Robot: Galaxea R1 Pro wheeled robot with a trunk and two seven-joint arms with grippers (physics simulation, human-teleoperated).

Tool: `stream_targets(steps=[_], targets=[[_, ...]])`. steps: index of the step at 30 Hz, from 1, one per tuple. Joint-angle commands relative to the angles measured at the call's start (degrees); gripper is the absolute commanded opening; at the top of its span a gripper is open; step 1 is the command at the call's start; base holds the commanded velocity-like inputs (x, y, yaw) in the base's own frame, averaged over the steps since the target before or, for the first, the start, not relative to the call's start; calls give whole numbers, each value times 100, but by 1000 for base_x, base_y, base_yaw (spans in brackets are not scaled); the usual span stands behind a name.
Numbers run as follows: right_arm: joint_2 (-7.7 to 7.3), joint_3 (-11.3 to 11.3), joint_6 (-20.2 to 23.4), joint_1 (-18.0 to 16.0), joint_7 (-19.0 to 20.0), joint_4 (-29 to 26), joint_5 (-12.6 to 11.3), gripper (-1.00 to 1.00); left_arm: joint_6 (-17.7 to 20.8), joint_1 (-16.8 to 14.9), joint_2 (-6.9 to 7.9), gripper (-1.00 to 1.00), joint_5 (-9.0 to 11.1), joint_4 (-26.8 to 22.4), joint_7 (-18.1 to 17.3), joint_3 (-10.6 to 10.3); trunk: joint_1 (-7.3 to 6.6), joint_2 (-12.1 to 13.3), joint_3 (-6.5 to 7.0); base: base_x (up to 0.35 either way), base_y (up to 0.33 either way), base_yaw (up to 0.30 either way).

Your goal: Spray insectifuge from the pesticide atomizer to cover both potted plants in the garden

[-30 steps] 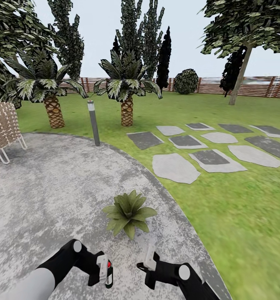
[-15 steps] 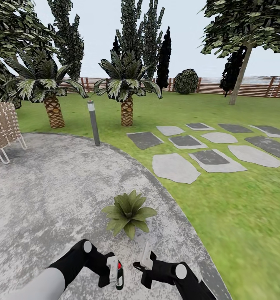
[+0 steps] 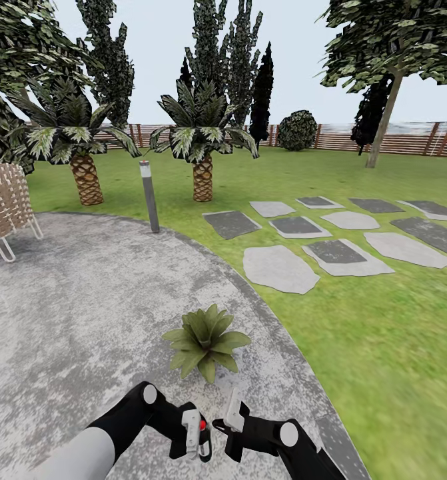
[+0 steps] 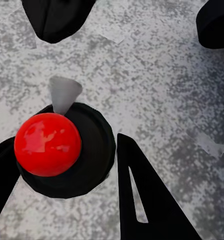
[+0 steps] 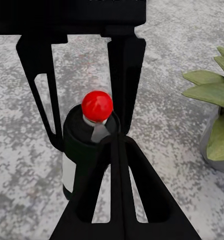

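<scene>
The pesticide atomizer, a dark bottle with a red ball top, is upright in my left gripper, which is shut on it low over the patio. In the left wrist view the red top sits between the black fingers. My right gripper is shut with nothing in it, just right of the bottle. Its wrist view looks past its closed fingertips at the atomizer. One potted plant stands just beyond both grippers, and its leaves and grey pot are close beside the bottle.
A grey bollard lamp stands at the patio's far edge. A wicker chair is at the left. Two palms grow on the lawn behind. Stepping stones cross the grass to the right, and a wooden fence closes the back.
My left gripper has carried the atomizer to the right, closer to the right gripper. The right gripper shifted slightly left early on and has held still since.
</scene>
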Motion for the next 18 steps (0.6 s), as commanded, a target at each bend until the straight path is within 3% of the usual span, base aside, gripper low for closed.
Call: stream_targets(steps=[1,18], targets=[[2,-8,-34,-2,0,-5,58,-100,-62,-3,-13,-100,-47,-6,-3,2,-1,-2,-5,0,0,0],[2,-8,-37,-2,-3,-5,58,-100,-95,-32,-50,-100,-23,-6,-3,6,-1,-2,-5,0,0,0]])
